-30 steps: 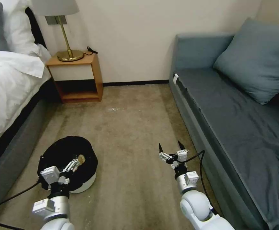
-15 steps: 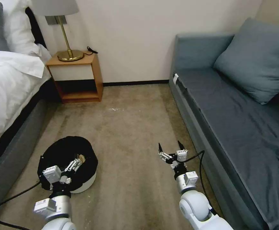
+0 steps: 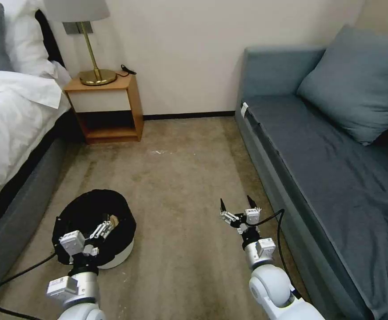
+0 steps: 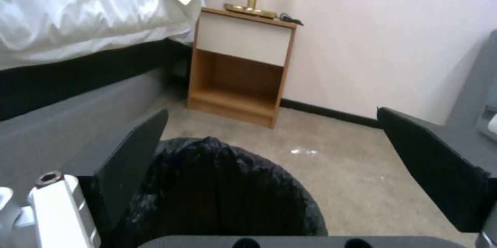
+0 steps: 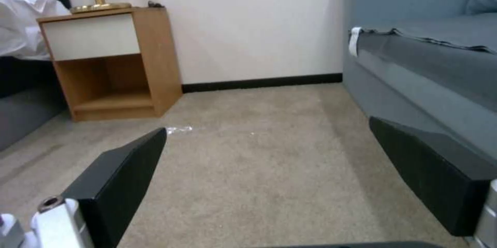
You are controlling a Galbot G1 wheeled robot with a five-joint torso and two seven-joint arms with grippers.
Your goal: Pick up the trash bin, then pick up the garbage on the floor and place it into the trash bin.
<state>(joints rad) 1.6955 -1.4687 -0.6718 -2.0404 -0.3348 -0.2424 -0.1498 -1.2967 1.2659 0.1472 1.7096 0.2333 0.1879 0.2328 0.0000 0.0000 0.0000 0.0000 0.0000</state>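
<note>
Here, your left end effector (image 3: 99, 231) hangs over the near side of the trash bin (image 3: 114, 257), fingers spread wide in the left wrist view, one on either side of the black bag (image 4: 217, 186), holding nothing. The bin sits on the carpet (image 3: 180, 178) at front left, close to the bed (image 3: 11, 133), so the left arm is plainly the nearer one. The bin is round, so it has no long axis to line up with; what matters is that its rim lies just ahead of and below the open fingers. A tan scrap (image 3: 113, 219) shows inside the liner by the fingertips; I judge it to be garbage already in.

Your right end effector (image 3: 239, 205) hovers over bare carpet beside the sofa (image 3: 318, 155), fingers wide apart and empty, well away from the bin.

Around: a wooden nightstand (image 3: 109, 106) with a brass lamp (image 3: 94, 66) stands against the far wall, and a small pale fleck (image 3: 159, 152) lies on the carpet in front of it, too small to identify. Nothing stands between the left end effector and the rim. The bed frame crowds the bin's left side, and the slack bag folded over the rim may slip in a grasp.
</note>
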